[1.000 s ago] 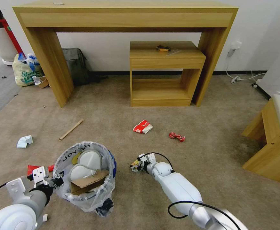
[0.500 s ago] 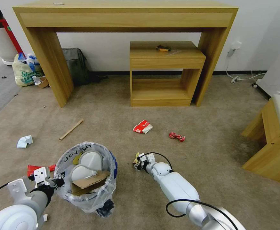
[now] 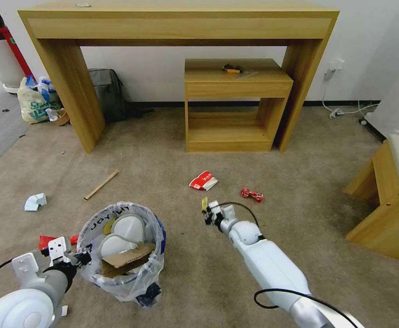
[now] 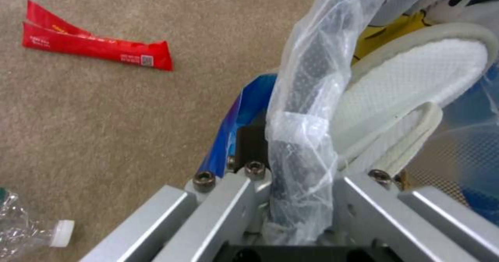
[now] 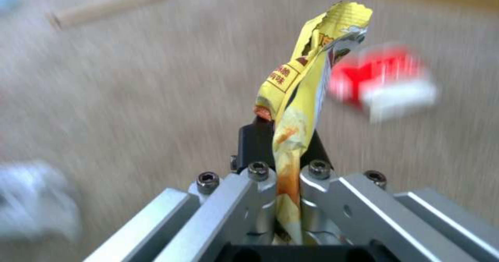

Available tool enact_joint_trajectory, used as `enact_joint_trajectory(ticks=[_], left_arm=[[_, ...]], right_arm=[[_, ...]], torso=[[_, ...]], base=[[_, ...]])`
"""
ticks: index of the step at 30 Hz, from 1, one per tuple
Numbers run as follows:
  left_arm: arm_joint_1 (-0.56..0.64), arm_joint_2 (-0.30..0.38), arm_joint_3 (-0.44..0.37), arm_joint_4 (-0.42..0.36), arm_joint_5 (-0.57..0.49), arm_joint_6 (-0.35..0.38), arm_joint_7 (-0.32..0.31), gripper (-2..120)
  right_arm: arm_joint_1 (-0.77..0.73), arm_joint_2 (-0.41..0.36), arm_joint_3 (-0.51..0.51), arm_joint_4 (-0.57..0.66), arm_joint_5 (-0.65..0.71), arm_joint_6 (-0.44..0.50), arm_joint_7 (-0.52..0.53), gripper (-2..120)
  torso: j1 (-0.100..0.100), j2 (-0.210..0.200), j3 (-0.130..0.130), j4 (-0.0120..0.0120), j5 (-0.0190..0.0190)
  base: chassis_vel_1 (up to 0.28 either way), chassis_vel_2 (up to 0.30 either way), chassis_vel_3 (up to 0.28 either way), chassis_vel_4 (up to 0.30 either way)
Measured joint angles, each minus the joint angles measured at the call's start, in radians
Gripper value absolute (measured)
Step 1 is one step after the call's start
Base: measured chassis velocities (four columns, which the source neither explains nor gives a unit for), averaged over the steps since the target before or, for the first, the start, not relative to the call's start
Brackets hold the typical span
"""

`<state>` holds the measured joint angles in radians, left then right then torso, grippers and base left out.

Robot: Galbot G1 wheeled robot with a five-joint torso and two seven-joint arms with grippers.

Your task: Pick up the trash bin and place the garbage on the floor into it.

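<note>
Floor (image 3: 172, 159): beige carpet, litter scattered. Trash bin (image 3: 121, 255) tilted, mouth facing up toward the head camera, two white slippers (image 3: 124, 234) inside; left gripper (image 3: 78, 260) pinches its bagged rim. Right gripper (image 3: 207, 214), raised over carpet, clamps a yellow wrapper (image 5: 301, 98), long axis pointing straight out beyond the fingertips.

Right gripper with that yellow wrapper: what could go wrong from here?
1. The right gripper pinches the yellow wrapper low down; most of it stands free above the fingers, so a quick swing might work it loose.
2. The trash bin already holds white slippers and cardboard near its rim; a light wrapper could land on top and slide off.
3. The left gripper clamps the rim through thin bag film, which may slip.
</note>
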<state>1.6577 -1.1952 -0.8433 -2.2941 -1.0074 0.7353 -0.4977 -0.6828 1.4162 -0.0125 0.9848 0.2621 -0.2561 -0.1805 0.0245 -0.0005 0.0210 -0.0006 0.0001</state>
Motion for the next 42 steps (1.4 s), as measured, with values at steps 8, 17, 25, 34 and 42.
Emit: enact_joint_trajectory(ticks=[8, 17, 25, 34, 42], left_arm=[[-0.019, 0.001, 0.016, 0.015, 0.002, 0.0, 0.001, 0], [-0.038, 0.005, 0.029, 0.047, 0.009, 0.0, 0.003, 0], [-0.055, 0.007, 0.038, 0.051, 0.01, 0.0, 0.0, 0], [-0.056, 0.004, 0.038, 0.047, 0.008, 0.0, 0.0, 0], [-0.06, 0.004, 0.041, 0.042, 0.007, 0.0, -0.001, 0]], right_arm=[[-0.01, -0.063, 0.006, 0.308, 0.049, 0.006, -0.01, 0], [-0.017, -0.126, -0.198, 0.745, 0.194, -0.094, 0.013, 0], [-0.008, -0.162, -0.433, 0.861, 0.292, -0.19, 0.119, 0], [-0.023, -0.172, -0.459, 0.869, 0.295, -0.206, 0.16, 27], [-0.032, -0.168, -0.461, 0.87, 0.293, -0.203, 0.163, 55]], torso=[[0.0, 0.0, 0.0, 0.0003, -0.0001], [0.0, 0.0, 0.0, 0.0003, -0.0002], [0.0, 0.0, 0.0, 0.0002, -0.0001], [0.0, 0.0, 0.0, 0.0002, -0.0002], [0.0, 0.0, 0.0, 0.0002, -0.0002]], base=[[0.0, 0.0, 0.0, 0.0], [0.0, 0.0, 0.0, 0.0], [0.0, 0.0, 0.0, 0.0], [0.0, 0.0, 0.0, 0.0], [0.0, 0.0, 0.0, 0.0]])
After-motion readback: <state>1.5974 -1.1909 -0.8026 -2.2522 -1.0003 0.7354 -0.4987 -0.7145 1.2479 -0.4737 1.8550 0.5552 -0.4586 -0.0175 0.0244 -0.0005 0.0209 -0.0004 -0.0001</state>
